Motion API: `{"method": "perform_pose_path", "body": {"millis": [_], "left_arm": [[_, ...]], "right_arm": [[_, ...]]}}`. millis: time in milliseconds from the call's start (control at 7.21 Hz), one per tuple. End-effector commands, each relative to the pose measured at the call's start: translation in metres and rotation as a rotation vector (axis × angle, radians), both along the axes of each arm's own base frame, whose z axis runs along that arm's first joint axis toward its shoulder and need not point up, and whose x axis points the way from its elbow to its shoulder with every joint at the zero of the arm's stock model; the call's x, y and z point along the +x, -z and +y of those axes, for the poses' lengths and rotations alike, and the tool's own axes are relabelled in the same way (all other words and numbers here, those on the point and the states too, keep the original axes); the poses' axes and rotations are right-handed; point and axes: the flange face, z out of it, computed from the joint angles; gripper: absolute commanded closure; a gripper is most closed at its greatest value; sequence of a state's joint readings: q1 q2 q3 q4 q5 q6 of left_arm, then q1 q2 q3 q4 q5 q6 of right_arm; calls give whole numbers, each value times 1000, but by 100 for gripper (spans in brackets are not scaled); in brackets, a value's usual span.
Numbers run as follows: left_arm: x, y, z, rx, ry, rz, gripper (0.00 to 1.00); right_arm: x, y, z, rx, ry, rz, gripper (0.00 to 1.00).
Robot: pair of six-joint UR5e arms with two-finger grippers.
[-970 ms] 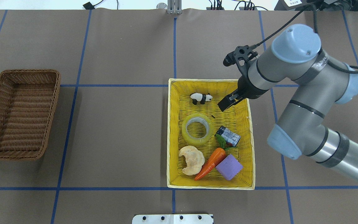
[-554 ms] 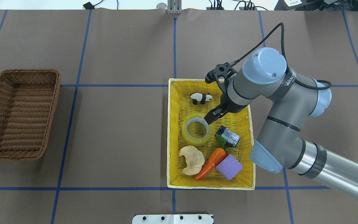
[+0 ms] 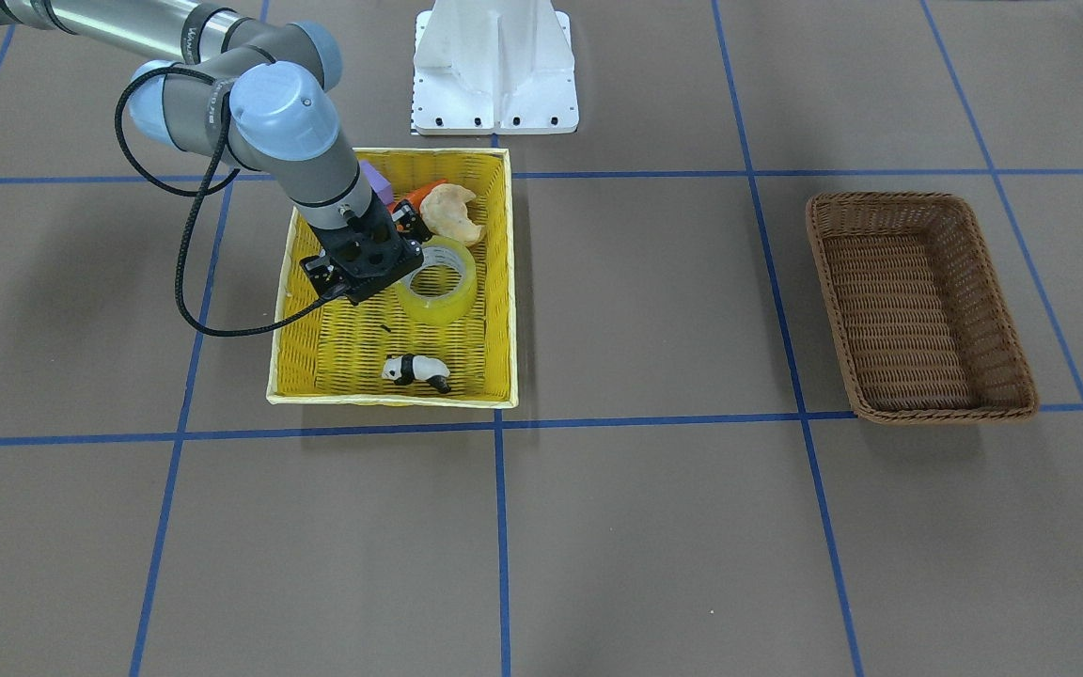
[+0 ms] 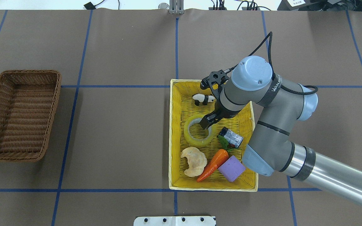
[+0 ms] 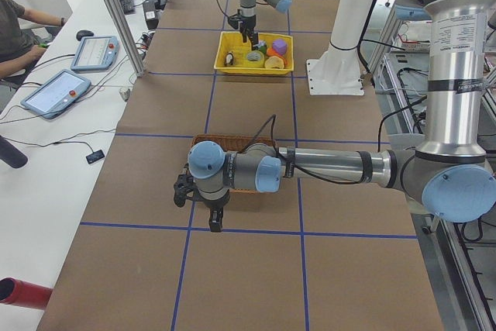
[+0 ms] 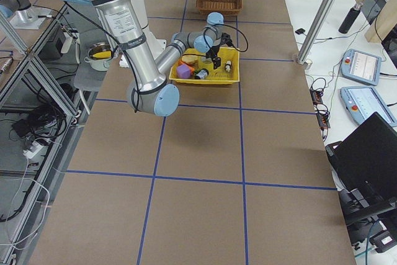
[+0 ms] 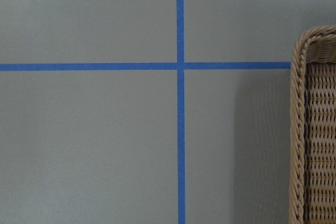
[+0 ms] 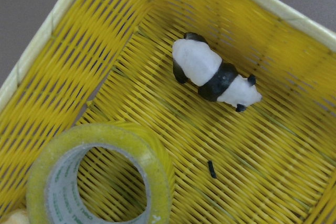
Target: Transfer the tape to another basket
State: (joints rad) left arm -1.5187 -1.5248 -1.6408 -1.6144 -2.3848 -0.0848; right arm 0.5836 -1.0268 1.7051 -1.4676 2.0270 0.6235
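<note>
Tape (image 4: 191, 138) partly hidden under right hand (image 4: 205, 123) — perhaps touching.

Glossy tape (image 8: 160, 171), seemingly wicker basket (image 4: 51, 108)

the near right arm (image 6: 133, 48) drops from the upper left, bends at a blue-capped elbow and reaches over the yellow basket (image 6: 205, 80) — its gripper (image 6: 215, 63) points down inside, the jaws too small to read. a purple block (image 6: 183, 71) lies in that basket, with a pale figure (image 6: 227, 66), perhaps a panda. well beyond stands the brown wicker basket (image 6: 219, 2).
</note>
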Motion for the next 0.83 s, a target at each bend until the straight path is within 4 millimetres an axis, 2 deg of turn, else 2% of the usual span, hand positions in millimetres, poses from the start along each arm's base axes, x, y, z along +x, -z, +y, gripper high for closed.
{"method": "perform_pose_path", "body": {"millis": [0, 416, 554, 693], "left_arm": [[0, 0, 0, -1, 0, 0, 2], [0, 0, 0, 0, 0, 1, 2], [0, 0, 0, -1, 0, 0, 2], [0, 0, 0, 0, 0, 1, 2]], "right_arm": [[-18, 2, -5, -19, -2, 11, 1], [-30, -11, -9, -23, -5, 5, 20], [-35, -16, -12, -37, -22, -9, 34], [-34, -11, -10, -59, -26, -21, 98]]}}
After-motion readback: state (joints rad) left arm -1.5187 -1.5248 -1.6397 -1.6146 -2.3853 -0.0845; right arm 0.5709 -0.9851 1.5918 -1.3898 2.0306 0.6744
